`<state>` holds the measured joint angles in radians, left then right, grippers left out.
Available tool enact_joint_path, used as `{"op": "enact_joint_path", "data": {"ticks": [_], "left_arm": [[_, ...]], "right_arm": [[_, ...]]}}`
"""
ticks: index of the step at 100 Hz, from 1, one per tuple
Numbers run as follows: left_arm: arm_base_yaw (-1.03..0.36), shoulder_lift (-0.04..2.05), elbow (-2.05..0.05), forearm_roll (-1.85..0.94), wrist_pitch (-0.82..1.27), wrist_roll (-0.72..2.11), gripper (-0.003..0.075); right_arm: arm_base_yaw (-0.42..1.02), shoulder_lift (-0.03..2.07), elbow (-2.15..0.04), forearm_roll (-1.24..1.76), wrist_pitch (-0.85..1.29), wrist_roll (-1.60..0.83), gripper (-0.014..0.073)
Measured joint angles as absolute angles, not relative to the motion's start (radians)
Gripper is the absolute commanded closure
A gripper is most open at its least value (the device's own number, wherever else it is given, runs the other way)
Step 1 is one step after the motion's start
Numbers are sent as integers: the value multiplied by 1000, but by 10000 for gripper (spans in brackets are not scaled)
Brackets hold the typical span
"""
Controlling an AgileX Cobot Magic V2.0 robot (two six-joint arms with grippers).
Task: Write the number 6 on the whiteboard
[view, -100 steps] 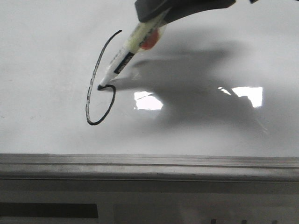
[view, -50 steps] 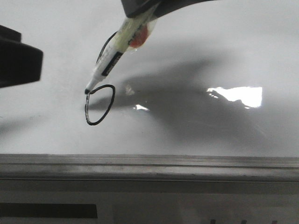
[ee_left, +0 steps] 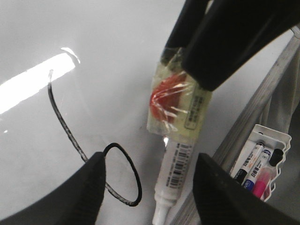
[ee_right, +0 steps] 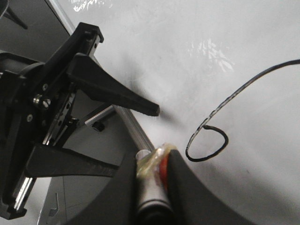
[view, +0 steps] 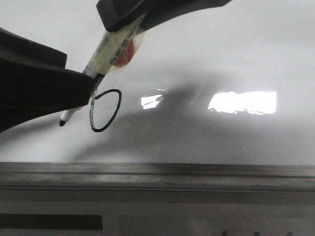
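Glossy whiteboard (view: 221, 59) (grey metal rail (view: 157, 176))

You see bright overhead light thrown back as white glare patches (view: 242, 102) at centre right of the front view. Along the lower frame runs a grey metal rail (view: 157, 176). At the lower right of the left wrist view sits a small white tray of spare markers (ee_left: 260, 164).

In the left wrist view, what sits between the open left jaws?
The marker, held from above by the right gripper, points down between them. The loop of the number 6 lies beside it on the whiteboard.
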<state>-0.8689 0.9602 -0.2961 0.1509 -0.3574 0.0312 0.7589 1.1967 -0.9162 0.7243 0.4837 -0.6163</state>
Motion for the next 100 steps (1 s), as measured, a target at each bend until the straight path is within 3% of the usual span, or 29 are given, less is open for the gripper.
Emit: {"op": "enact_joint_path", "data": {"ticks": [27,46,81,100], "left_arm": [[-869,962,-296,214,-317,31,362],[-869,962,-296,224,-314,31,468],[-873,987,-296,242,-320,31,742],[-873,992,-296,242,-328,31,741]], "right_arm": [[764,1197,-916,747,486,-618,665],[764,1197,-916,761,505,-618,665],[771,1197,-916,779,491,-625,665],[771,1197,-916,777,487,-625,662]]}}
